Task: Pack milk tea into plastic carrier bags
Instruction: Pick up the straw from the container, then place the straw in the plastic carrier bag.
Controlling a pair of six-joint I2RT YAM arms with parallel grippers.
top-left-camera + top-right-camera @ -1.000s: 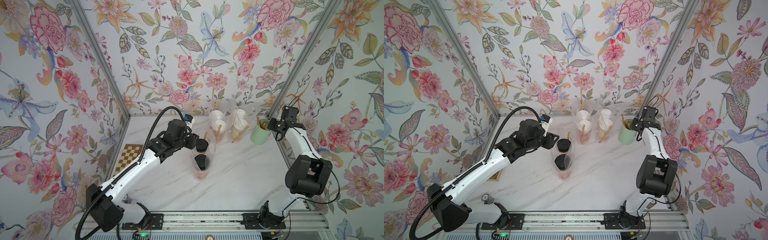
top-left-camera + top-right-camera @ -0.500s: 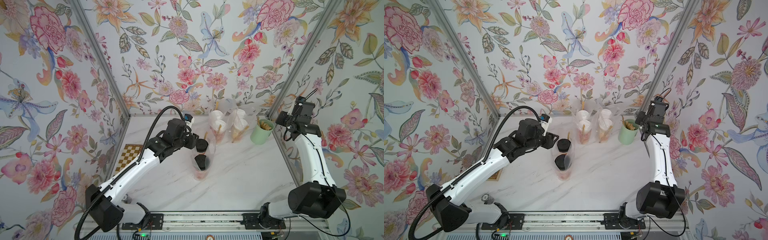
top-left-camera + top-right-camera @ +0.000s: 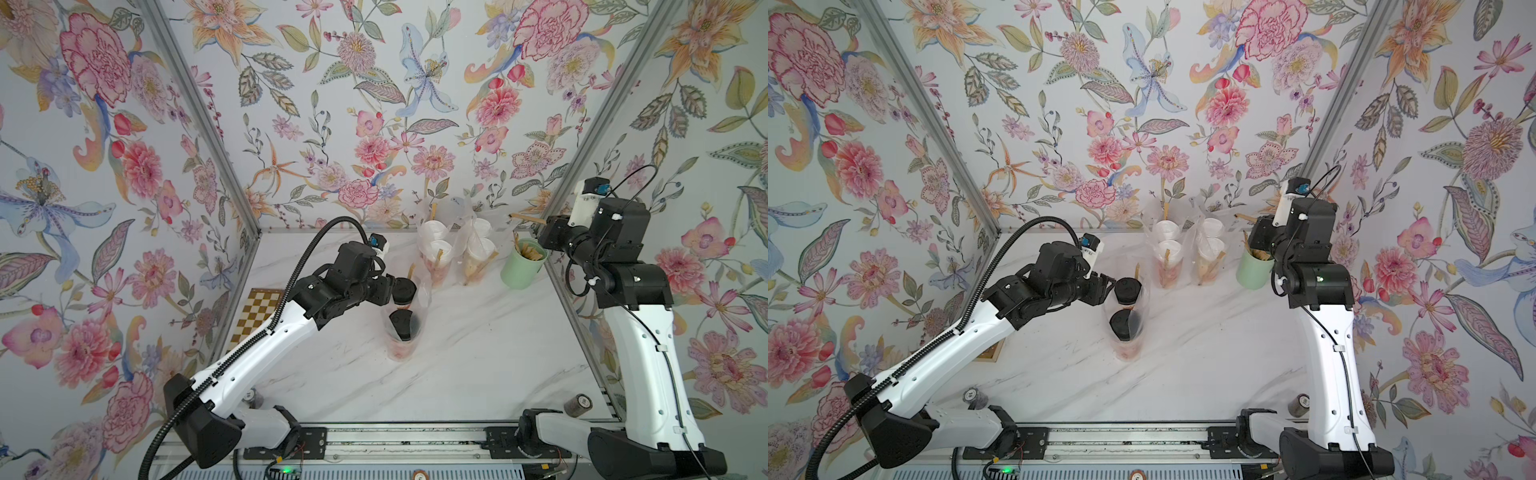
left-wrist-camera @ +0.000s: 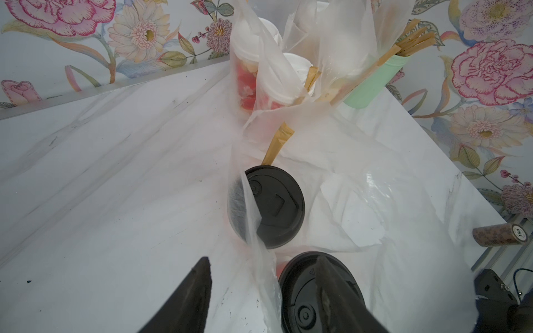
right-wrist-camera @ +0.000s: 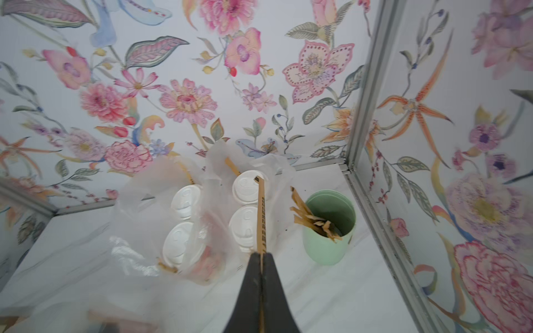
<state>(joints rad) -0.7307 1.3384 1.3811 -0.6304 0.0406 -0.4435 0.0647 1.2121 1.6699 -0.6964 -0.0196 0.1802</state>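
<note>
Desk (image 3: 478, 365): white marble, flowered walls on three sides.

Mid-desk bag (image 3: 420, 297): clear plastic, upright about the desk's middle, a little toward the left edge. It holds two black-lidded cups. First black-lidded cup (image 3: 402, 323) sits deep in the bag, red-orange side showing through the film. Second black-lidded cup (image 3: 404, 289) is at the bag's mouth, right at the left tool (image 4: 259, 291). Cannot tell whether its base reaches the desk. A bagged stick (image 4: 278, 144), brown paper, leans in the same bag.

Left tool: jaws apart, clamped on nothing. In the left wrist view one finger (image 4: 189, 302) hangs over bare desk outside the bag. The other overlaps the second cup's lid. The bag's wall runs between them.

Left far bag (image 3: 432, 270) and right far bag (image 3: 473, 266) stand side by side close to the far edge. Each holds two white-lidded cups (image 5: 178, 242), upright, with brown sticks poking out.

Mint-green cup (image 3: 517, 272) stands near the far right corner, just beside the right far bag, with brown sticks inside.

Right tool (image 5: 261, 256): jaws closed on a held stick (image 5: 261, 216), thin and brown, jutting past the fingertips. In both top views tool and stick are raised above the mint-green cup.

Checkerboard (image 3: 259, 307) lies at the left edge. Small patterned roll (image 3: 577, 405) stands at the near right corner.
</note>
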